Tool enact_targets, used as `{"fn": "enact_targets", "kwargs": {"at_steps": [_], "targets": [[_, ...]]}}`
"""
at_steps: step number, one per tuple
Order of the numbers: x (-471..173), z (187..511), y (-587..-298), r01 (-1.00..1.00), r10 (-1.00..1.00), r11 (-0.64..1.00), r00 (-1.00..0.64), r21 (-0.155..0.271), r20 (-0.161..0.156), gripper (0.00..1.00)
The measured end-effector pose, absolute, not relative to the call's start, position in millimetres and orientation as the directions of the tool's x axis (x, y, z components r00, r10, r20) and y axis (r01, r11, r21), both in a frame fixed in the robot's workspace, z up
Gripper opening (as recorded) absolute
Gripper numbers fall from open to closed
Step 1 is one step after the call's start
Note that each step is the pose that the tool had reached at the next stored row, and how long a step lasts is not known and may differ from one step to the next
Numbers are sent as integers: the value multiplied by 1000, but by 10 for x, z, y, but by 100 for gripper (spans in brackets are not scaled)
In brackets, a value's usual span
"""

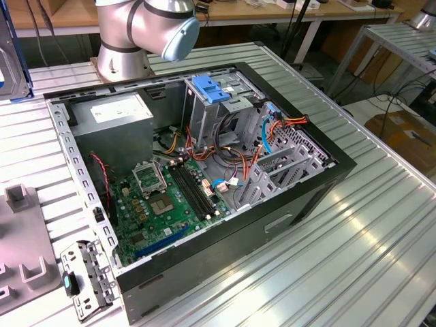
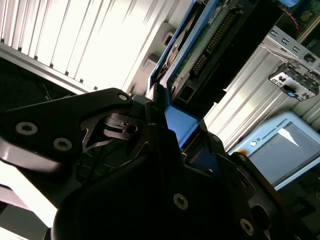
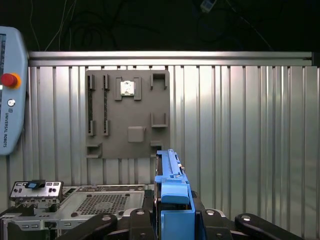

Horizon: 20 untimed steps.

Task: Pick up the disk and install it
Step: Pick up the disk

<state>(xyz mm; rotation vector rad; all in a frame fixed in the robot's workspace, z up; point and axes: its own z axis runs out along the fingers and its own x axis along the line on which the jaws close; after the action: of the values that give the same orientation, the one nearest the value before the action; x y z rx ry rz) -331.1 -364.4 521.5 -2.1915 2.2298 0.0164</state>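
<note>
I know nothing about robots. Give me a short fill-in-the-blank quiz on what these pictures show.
1. In the first wrist view, the gripper is shut on the disk, whose plastic carrier is coloured ____.
2. In the exterior view, the motherboard inside the open computer case is coloured ____.
3. In the first wrist view, the round button on the control pendant is coloured ____.

Missing words: blue; green; red.
</note>
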Motion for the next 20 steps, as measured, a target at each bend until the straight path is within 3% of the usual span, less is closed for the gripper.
{"fn": "enact_targets", "kwargs": {"at_steps": [20], "targets": [[-3129, 5215, -3749, -1000, -1000, 17, -17, -3, -18, 37]]}}
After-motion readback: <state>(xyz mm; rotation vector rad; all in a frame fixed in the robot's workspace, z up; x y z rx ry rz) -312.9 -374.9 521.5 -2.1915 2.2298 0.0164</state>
